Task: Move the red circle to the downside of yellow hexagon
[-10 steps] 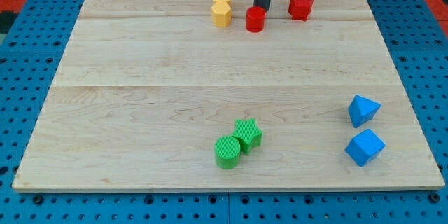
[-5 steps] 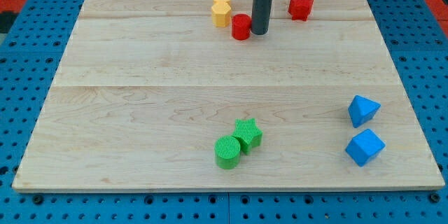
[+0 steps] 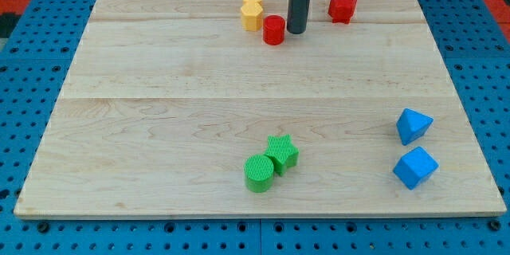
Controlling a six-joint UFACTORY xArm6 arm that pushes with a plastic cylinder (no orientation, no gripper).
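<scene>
While the red circle (image 3: 273,29) stands upright beside the yellow hexagon (image 3: 253,18), my tip (image 3: 296,31) holds nothing.

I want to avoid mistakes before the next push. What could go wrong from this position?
1. My tip stands at the view's right of the red circle; a further leftward push may drive it into the yellow hexagon close by and shift that one.
2. The circle sits right-below the hexagon, not straight under it; an off-centre push may make it slide past.
3. Another yellow block touches the hexagon and may move too.
</scene>
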